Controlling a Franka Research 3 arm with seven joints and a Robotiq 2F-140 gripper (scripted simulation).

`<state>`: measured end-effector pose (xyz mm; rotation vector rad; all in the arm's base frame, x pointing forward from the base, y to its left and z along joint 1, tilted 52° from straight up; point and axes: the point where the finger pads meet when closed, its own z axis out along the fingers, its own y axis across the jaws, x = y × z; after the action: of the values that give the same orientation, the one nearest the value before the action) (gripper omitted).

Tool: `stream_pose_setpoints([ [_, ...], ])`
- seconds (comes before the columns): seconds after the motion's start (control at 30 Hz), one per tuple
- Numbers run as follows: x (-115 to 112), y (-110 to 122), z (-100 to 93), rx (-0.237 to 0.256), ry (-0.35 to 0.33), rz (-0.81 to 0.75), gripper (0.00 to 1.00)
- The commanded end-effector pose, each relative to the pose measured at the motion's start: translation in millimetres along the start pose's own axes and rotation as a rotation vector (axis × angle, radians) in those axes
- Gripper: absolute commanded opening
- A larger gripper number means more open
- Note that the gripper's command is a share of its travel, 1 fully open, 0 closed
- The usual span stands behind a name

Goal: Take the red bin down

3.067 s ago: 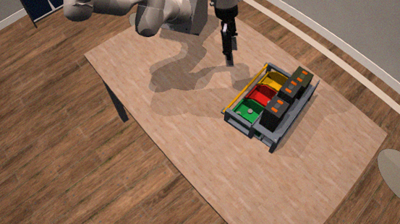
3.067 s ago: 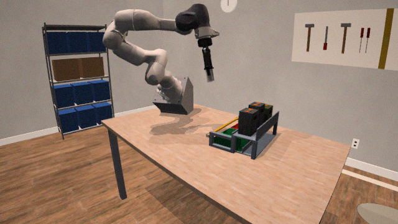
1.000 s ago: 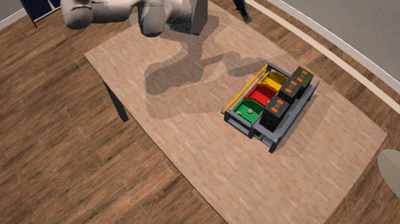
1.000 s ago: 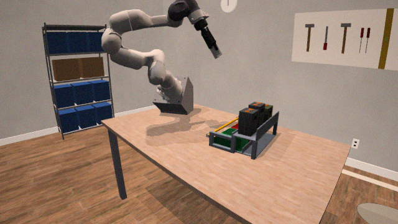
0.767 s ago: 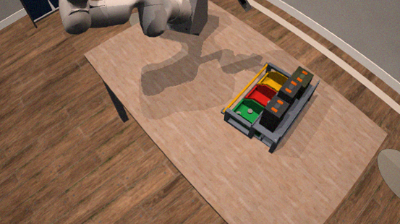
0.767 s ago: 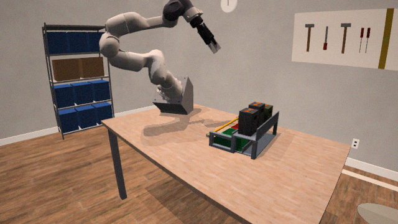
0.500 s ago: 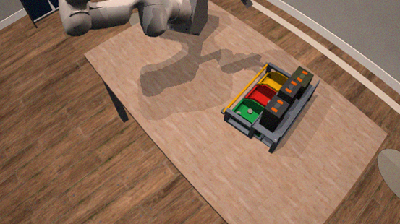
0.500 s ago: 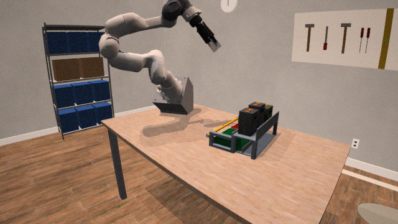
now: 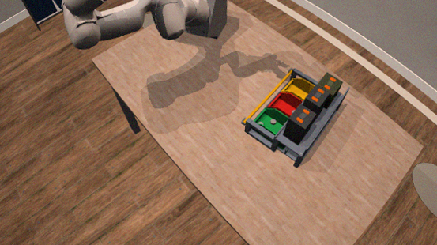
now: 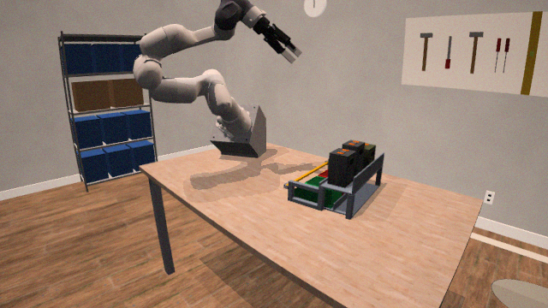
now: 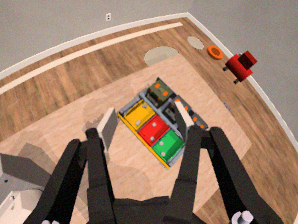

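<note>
The red open bin [image 9: 286, 103] [image 11: 154, 129] sits in the middle of a low grey shelf [image 9: 317, 125] [image 10: 361, 173] [image 11: 178, 157] on the table, between a yellow bin [image 9: 301, 88] [image 11: 137, 116] and a green bin [image 9: 269, 120] [image 10: 314, 181] [image 11: 169, 144]. In the exterior view only a sliver of the red bin [image 10: 324, 174] shows. My gripper [image 10: 292, 53] [image 11: 145, 113] is open and empty, high in the air above the table, well away from the shelf. It is out of the top view.
Three dark boxes with orange marks [image 9: 301, 122] [image 10: 342, 165] stand on the shelf's upper level behind the bins. A yellow bar [image 9: 266, 96] runs along the bins' front. The robot base [image 9: 206, 8] [image 10: 244, 139] stands at the table's far corner. A storage rack [image 10: 107, 111] stands on the floor.
</note>
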<state>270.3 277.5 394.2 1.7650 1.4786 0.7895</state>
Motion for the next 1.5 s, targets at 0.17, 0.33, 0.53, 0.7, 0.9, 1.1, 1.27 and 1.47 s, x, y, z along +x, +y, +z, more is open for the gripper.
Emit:
stream_pose_setpoints([
  [0.17, 14, -11, -14.1, 0.002, 0.007, -0.017, 0.57],
  [0.33, 34, -27, -34.7, 0.002, 0.01, -0.03, 0.57],
  [0.53, 34, -27, -34.7, 0.002, 0.01, -0.03, 0.57],
  [0.7, 39, -33, -43.5, 0.0, 0.051, -0.065, 0.57],
  [0.9, 54, -57, -77.2, 0.004, 0.181, -0.15, 0.57],
  [1.1, 54, -57, -77.2, 0.004, 0.181, -0.15, 0.57],
  [1.27, 55, -62, -86.5, 0.004, 0.212, -0.161, 0.57],
  [1.47, 64, -88, -121.2, 0.006, 0.352, -0.27, 0.57],
])
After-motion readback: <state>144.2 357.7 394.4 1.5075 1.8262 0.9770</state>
